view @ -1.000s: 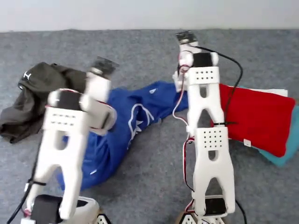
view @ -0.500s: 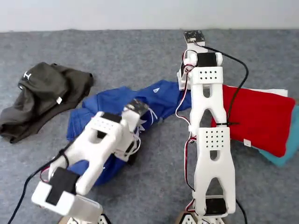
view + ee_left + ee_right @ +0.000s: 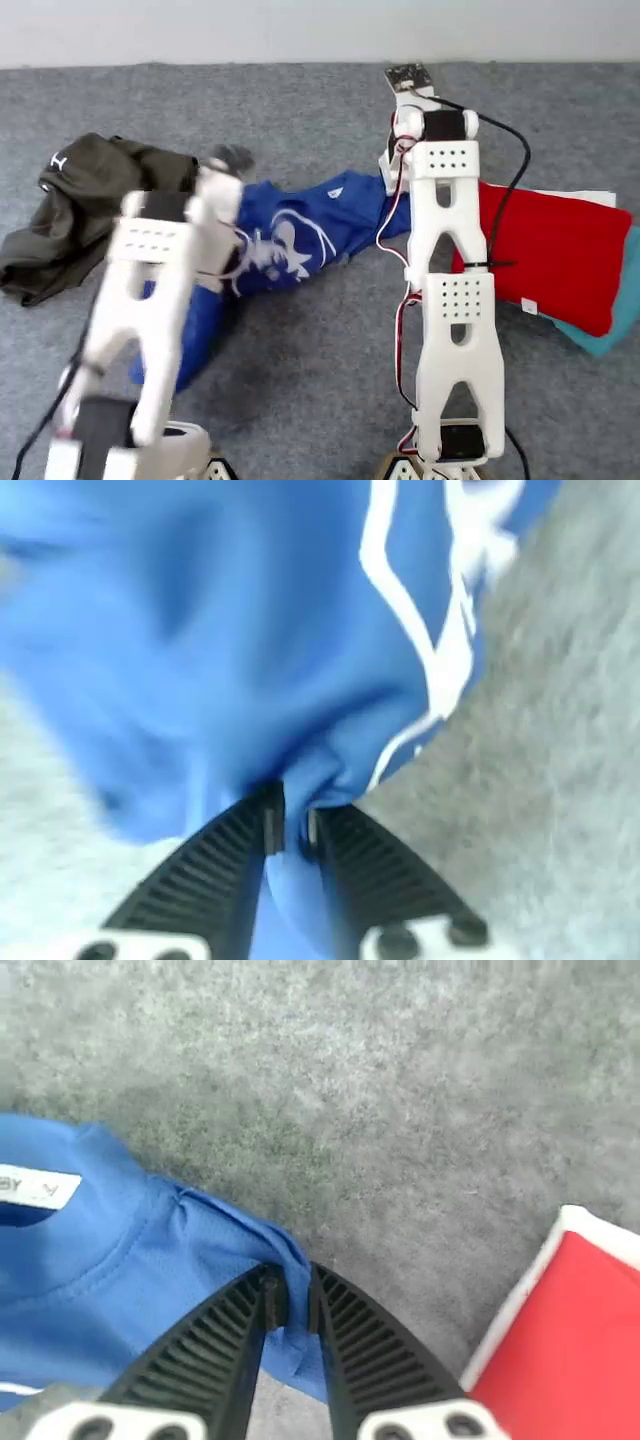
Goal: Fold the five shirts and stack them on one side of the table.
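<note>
Blue shirt point(image 3: 300, 235) — one end tight in left gripper point(image 3: 290, 822), collar side (likewise clamped) in right gripper point(image 3: 290, 1300).

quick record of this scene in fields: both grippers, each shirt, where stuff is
left gripper: shut on a bunched fold of the blue shirt
right gripper: shut on the blue shirt's edge near its collar
blue shirt: unfolded, mid table, held between both arms
red shirt: folded, lying on a teal shirt, right side
dark shirt: crumpled, left side, apart from both grippers
</note>
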### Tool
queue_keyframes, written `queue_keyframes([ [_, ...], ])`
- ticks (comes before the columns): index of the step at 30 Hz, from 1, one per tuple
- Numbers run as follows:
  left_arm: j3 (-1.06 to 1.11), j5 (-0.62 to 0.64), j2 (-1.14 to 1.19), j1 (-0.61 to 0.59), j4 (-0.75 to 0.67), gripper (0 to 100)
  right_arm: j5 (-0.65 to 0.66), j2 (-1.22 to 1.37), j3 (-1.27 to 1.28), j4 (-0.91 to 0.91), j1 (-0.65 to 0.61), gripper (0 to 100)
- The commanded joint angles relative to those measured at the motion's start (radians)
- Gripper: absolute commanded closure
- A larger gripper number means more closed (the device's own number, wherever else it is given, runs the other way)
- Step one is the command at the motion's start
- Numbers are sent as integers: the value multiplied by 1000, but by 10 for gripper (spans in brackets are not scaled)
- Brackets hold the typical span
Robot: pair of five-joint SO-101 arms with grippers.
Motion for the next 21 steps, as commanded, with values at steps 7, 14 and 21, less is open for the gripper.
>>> queue_keyframes([
  [7,-177,-94,-235,-126,219,987,238,-644,882,44,-24,991],
  [14,61,-316,-244,-133,219,987,473,-1059,1507,44,-10,989],
  [21,107,-453,-245,-319,219,984,546,-1451,1728,38,-59,700],
])
